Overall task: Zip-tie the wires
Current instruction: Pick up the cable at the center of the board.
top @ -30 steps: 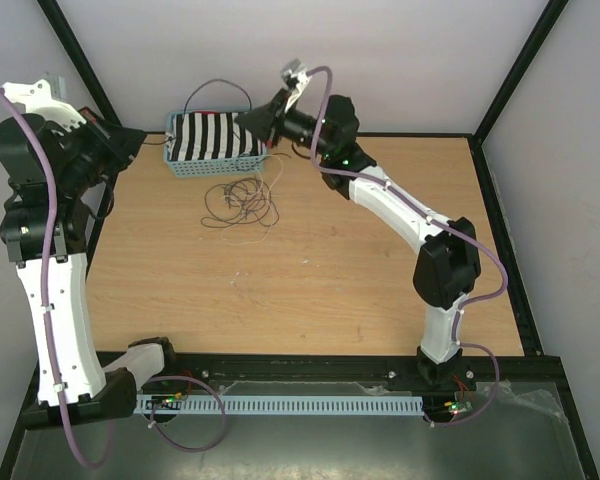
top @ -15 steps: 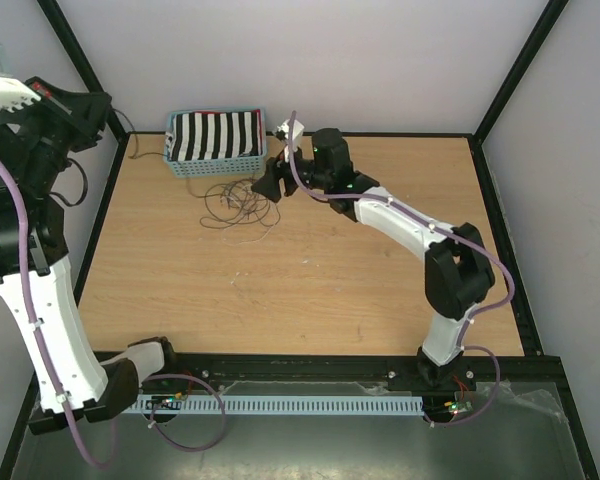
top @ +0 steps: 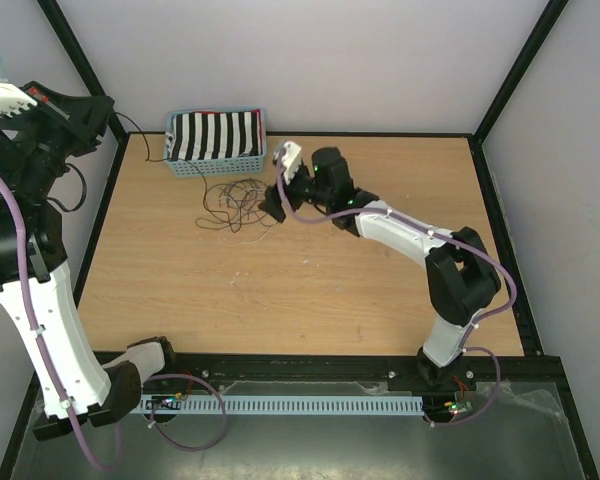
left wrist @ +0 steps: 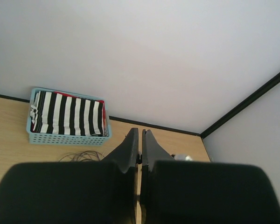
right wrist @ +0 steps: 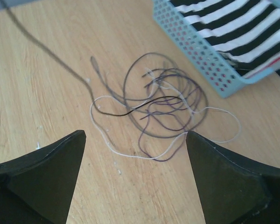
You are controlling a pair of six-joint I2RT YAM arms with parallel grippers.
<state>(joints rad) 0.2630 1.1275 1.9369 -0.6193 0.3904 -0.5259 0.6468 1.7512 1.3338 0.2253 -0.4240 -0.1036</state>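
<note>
While wide apart, right fingers (right wrist: pixel 43 179) beside wires (right wrist: pixel 167 100).

The top view looks down from high above and behind the near edge, far enough off to hold the whole worktop (top: pixel 280 290). The left wrist view sits raised at the left side, facing almost level over the left jaws toward the back wall (left wrist: pixel 130 56), the basket (left wrist: pixel 67 139) small below. The right wrist view hangs close over the worktop, looking down between the right jaws at the wires (right wrist: pixel 165 105). All three share basket and wires
</note>
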